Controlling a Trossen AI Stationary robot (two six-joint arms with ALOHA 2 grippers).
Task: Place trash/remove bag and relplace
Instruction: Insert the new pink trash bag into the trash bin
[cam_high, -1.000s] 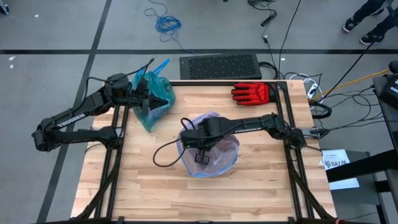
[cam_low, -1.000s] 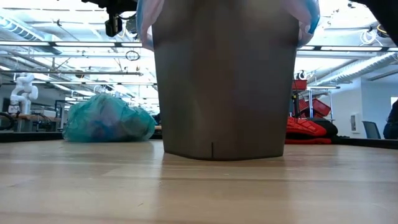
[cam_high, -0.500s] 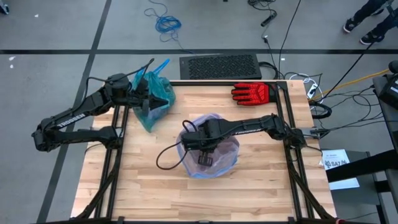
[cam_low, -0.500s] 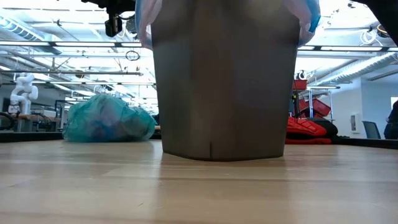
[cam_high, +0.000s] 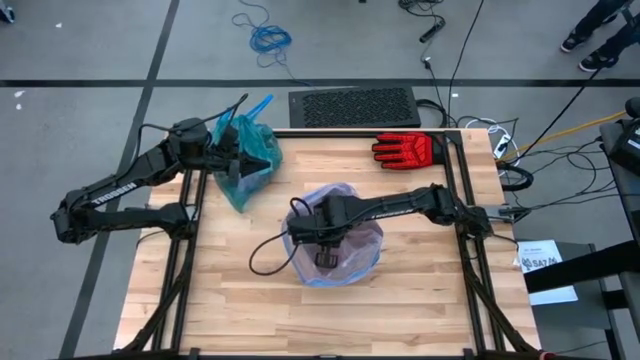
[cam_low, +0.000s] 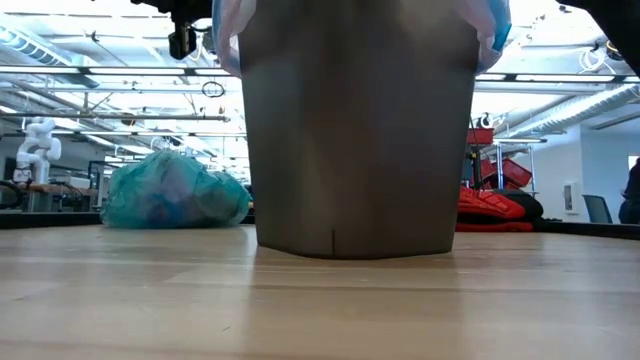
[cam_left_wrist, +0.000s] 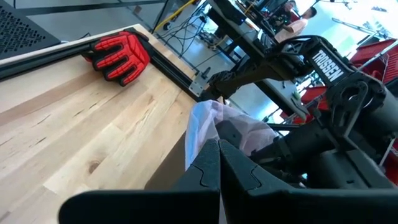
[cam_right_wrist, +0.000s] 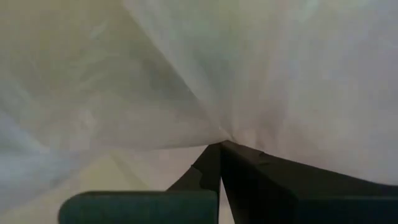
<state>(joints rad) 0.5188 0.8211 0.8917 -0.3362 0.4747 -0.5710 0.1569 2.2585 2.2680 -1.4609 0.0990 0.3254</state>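
**A:** From above, what is being shown on the pale wooden table (cam_high: 230, 300)?

**B:** A tall grey-brown bin, lined with a pale pink translucent plastic bag (cam_high: 340, 200), is being worked at mid-table. The right gripper (cam_high: 327, 258) is being held down inside the liner's mouth, fingers clenched together, apparently so the film is pressed into the bin. The thin teal-green crinkly plastic bag (cam_high: 247, 160), already out of the bin and bulging, is being kept at the far left corner, with the left gripper (cam_high: 232, 155) parked well above it. A red work glove (cam_high: 405, 149) is being left untouched at the far edge.

**A:** And at table height?

**B:** The bin (cam_low: 355, 130) is being seen close up, the pink liner folded over its rim. The teal-green bag is being rested on the table behind it to one side, seemingly filled; the trash itself cannot be made out.

**A:** The left wrist camera?

**B:** The left gripper's dark fingers (cam_left_wrist: 208, 171) are being held shut on nothing visible, aimed across the table at the lined bin and the right arm.

**A:** The right wrist camera?

**B:** Nearly everything is being filled by pale plastic film, gathered to a pucker at the shut fingertips (cam_right_wrist: 217, 155); whether film is being pinched or merely pushed cannot be told.
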